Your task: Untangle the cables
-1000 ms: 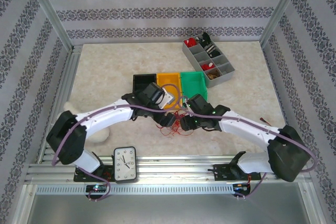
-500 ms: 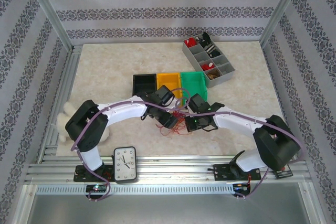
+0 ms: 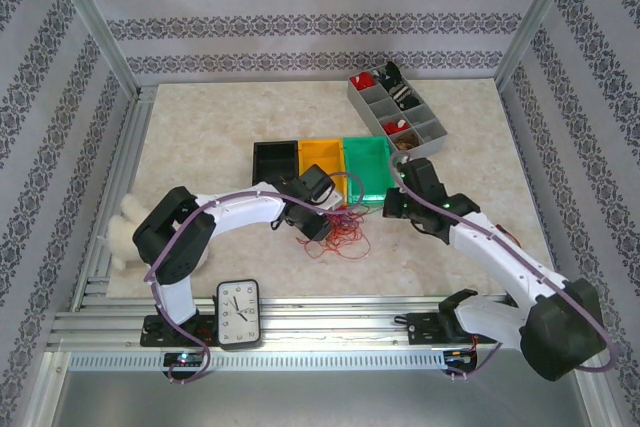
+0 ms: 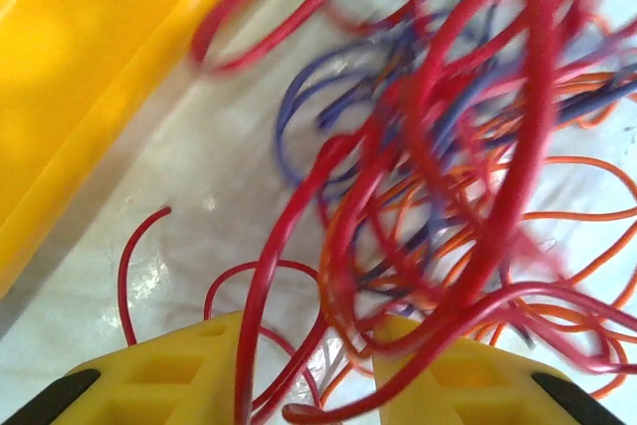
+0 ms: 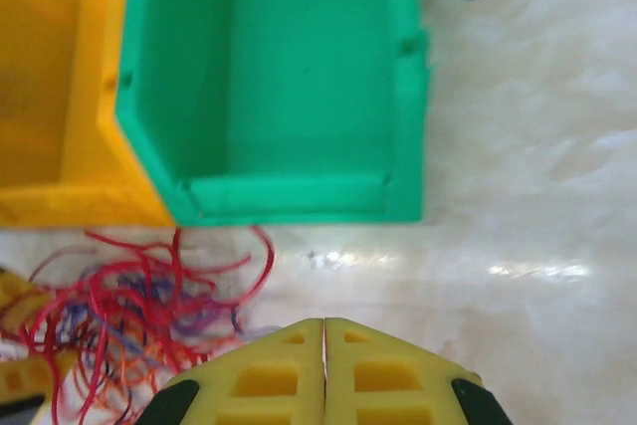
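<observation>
The cables (image 3: 345,237) are a loose clump of thin red, orange and violet wires on the table, just in front of the orange bin (image 3: 322,159). My left gripper (image 3: 322,229) sits at the clump's left side. In the left wrist view its yellow fingers stand a little apart, and several red and orange cables (image 4: 428,176) run through the left gripper (image 4: 309,333). My right gripper (image 3: 393,207) is to the right of the clump, near the green bin's front corner. The right gripper (image 5: 324,327) is shut, with a thin wire from the clump running to its fingertips; the cables (image 5: 119,316) lie to its left.
A black bin (image 3: 274,159), the orange bin (image 5: 60,196) and a green bin (image 5: 289,198) stand in a row behind the clump. A grey compartment tray (image 3: 354,97) is at the back right. A clock (image 3: 238,313) and a white fluffy object (image 3: 125,227) are at the near left.
My right gripper has shut and pulled away from the clump, rightward toward the green bin. My left gripper's jaws have narrowed around the cables, and the left gripper has come down.
</observation>
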